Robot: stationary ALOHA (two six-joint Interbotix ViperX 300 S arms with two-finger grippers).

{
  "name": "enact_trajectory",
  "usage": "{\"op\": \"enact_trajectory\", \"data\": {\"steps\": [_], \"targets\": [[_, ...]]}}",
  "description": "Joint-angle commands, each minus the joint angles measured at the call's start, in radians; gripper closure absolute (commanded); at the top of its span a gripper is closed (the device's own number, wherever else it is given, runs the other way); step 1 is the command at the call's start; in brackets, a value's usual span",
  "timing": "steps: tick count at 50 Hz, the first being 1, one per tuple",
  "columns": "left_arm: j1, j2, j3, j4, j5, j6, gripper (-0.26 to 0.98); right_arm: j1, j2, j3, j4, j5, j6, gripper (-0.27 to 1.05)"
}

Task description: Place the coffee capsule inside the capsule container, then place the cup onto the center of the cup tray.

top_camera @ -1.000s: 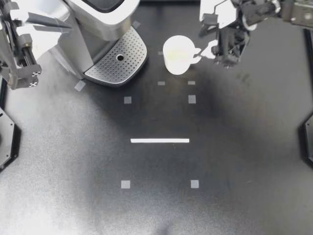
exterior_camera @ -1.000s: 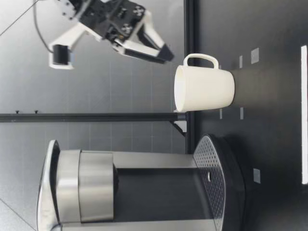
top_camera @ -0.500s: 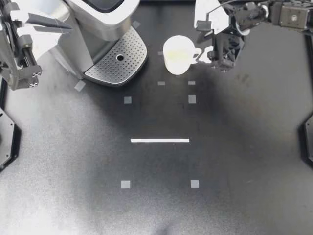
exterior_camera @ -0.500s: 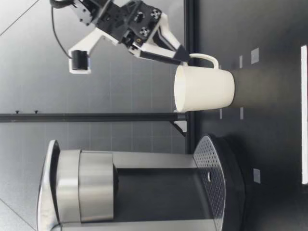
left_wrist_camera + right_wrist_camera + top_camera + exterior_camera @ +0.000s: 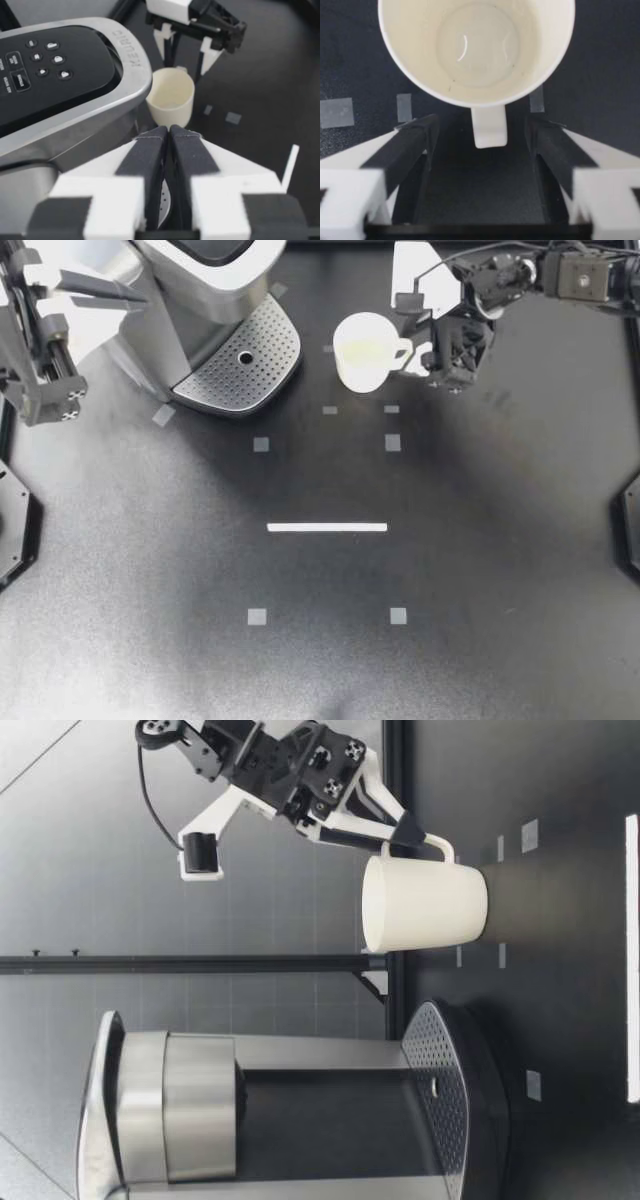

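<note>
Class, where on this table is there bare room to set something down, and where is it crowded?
Free: the black tabletop around the white tape strip. Crowded: beyond it, where the silver coffee machine, white ceramic cup and my right gripper cluster.

Glossy cup [image 5: 362, 352], matt table [image 5: 480, 570]

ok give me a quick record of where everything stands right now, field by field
coffee machine: on my left side of the table
cup tray: at the machine's foot, nothing on it
cup: upright on the table beside the tray, looks empty
right tool: open, one finger on either side of the cup handle, not touching it
left tool: shut, up beside the machine
capsule: not visible in any view
</note>
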Motion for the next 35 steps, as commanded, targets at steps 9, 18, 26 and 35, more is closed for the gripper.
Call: {"op": "enact_trajectory", "data": {"steps": [9,18,26,35], "targets": [[-0.002,-0.005,-0.012,0.006,-0.018,0.000,0.55,-0.006,-0.005,-0.029,0.006,-0.008,-0.002,0.15],[-0.002,-0.005,-0.012,0.006,-0.021,0.000,0.55,-0.008,0.000,-0.032,0.006,-0.014,-0.003,0.27],[-0.002,-0.005,-0.012,0.006,-0.023,0.000,0.55,-0.006,0.003,-0.037,0.006,-0.009,-0.015,0.41],[-0.002,-0.005,-0.012,0.006,-0.023,0.000,0.55,-0.006,-0.008,-0.040,0.035,0.002,-0.034,0.62]]}}
